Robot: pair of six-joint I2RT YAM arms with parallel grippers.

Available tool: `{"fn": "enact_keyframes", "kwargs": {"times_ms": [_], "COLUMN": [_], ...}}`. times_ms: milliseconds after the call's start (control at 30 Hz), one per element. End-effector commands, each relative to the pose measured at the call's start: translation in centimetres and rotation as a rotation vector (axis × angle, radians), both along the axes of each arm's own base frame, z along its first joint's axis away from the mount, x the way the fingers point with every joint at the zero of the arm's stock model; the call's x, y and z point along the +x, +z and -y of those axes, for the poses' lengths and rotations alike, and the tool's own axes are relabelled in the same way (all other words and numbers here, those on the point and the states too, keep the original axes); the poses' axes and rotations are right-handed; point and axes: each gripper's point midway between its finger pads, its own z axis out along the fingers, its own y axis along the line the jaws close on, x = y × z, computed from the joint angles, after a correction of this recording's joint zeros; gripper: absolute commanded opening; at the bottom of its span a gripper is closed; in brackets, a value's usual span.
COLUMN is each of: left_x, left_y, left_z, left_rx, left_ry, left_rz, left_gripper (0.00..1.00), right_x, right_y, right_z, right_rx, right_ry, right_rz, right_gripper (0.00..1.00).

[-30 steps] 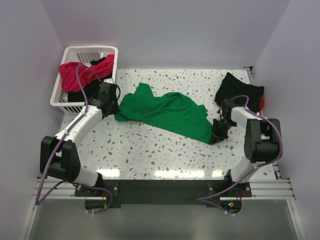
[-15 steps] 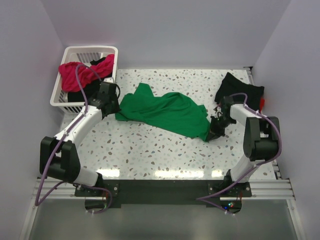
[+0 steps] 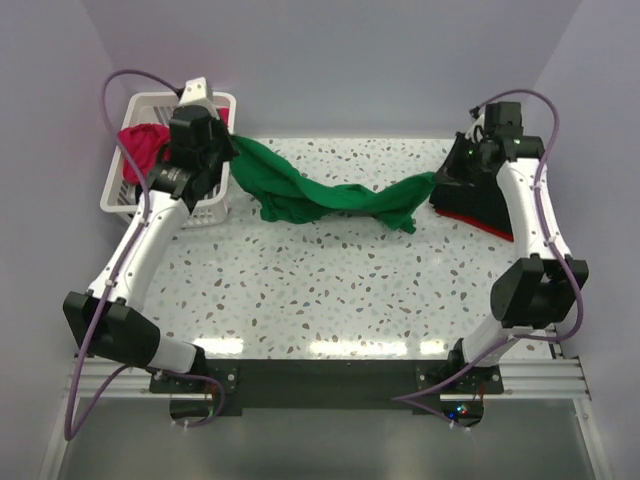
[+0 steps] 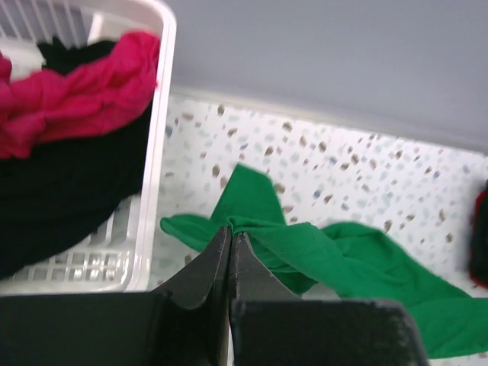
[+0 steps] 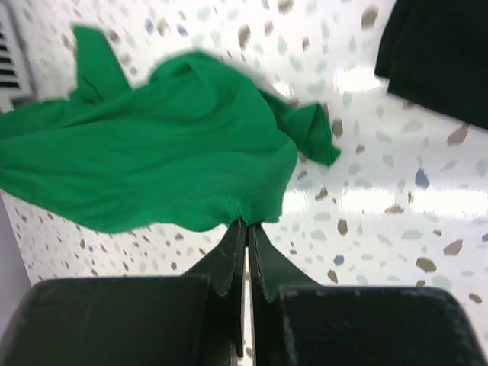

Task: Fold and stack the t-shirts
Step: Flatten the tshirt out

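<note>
The bright green t-shirt (image 3: 330, 195) hangs in the air, stretched between both grippers above the speckled table. My left gripper (image 3: 232, 148) is shut on its left end, next to the white basket; in the left wrist view (image 4: 231, 231) the jaws pinch a green fold (image 4: 320, 252). My right gripper (image 3: 440, 176) is shut on its right end; the right wrist view (image 5: 245, 223) shows the cloth (image 5: 152, 160) pinched at its hem. A black t-shirt (image 3: 485, 190) lies at the far right on a red one (image 3: 478, 222). A magenta-pink t-shirt (image 3: 143, 147) lies in the basket on black cloth.
The white slatted basket (image 3: 160, 203) stands at the back left, beside my left arm; it also shows in the left wrist view (image 4: 156, 114). Walls close in the table on three sides. The speckled tabletop (image 3: 330, 290) lies below the hanging shirt.
Both arms have risen and swung toward the back, lifting the green shirt off the table and stretching it between them. The black shirt at the right stayed put.
</note>
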Motion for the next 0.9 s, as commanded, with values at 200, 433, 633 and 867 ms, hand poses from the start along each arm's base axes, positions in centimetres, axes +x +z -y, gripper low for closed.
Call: {"fn": "enact_keyframes", "kwargs": {"times_ms": [200, 433, 633, 867], "left_x": [-3.8, -11.2, -15.3, -11.1], "left_y": [21.4, 29.7, 34.4, 34.1], "left_z": [-1.2, -3.5, -4.0, 0.0], "left_rx": [-0.123, -0.146, -0.147, -0.135], "left_ry": [0.004, 0.028, 0.004, -0.171], "left_rz": [0.562, 0.839, 1.006, 0.954], "left_gripper": [0.0, 0.0, 0.0, 0.0], "right_x": [-0.3, -5.5, -9.3, -7.1], "right_y": [18.4, 29.1, 34.6, 32.4], "right_z": [2.7, 5.1, 6.8, 7.2], "right_rx": [-0.093, -0.184, -0.252, -0.267], "right_ry": [-0.173, -0.294, -0.385, -0.396], "right_rz": [0.539, 0.936, 1.113, 1.049], "right_gripper": [0.0, 0.0, 0.0, 0.0]}}
